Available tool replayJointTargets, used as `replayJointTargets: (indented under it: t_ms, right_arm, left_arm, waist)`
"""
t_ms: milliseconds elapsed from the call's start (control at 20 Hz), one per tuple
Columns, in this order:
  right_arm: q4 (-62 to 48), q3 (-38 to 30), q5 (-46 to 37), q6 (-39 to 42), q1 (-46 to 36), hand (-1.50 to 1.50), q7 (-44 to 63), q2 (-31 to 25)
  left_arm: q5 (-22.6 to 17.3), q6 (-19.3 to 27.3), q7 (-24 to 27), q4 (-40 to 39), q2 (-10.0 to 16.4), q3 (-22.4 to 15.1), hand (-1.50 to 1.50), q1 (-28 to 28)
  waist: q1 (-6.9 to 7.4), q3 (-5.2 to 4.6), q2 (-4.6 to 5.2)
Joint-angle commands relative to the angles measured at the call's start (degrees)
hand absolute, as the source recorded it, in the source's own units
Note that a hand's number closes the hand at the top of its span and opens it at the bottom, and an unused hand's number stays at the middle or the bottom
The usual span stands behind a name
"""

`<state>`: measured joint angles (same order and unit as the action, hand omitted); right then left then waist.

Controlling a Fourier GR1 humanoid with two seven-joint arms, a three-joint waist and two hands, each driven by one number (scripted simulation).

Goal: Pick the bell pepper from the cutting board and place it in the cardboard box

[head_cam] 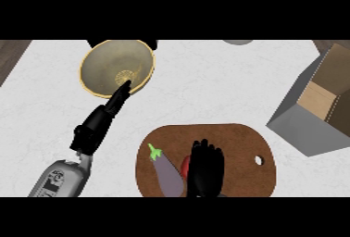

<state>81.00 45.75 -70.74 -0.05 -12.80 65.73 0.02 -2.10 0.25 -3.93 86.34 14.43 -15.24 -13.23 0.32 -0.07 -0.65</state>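
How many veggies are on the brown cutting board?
2. A purple eggplant lies on the left of the cutting board; a red bell pepper peeks out beside it, mostly covered by the right hand. More could hide under that hand.

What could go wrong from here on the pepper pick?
1. The black right hand hides nearly all of the red bell pepper, so a bad grasp could go unseen.
2. The purple eggplant lies right beside it on the round brown wooden cutting board and may get nudged.
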Motion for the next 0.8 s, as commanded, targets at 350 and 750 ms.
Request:
replayJointTargets:
  t_ms: [350, 750]
  right_arm:
    - [11.1, 11.4, 7.8, 1.7, 3.0, 1.5, -32.0, -20.0]
    - [24.4, 12.4, 10.8, -8.6, 3.0, 1.5, -54.9, -40.8]
  left_arm:
    - [0.1, -1.3, 0.8, -0.8, -0.3, 0.2, 0.0, -0.1]
    - [-0.1, -0.7, 1.3, -1.1, -0.3, 1.1, 0.0, 0.9]
  waist:
    - [1.5, 0.39, 0.83]
    - [-0.56, 0.52, 0.2]
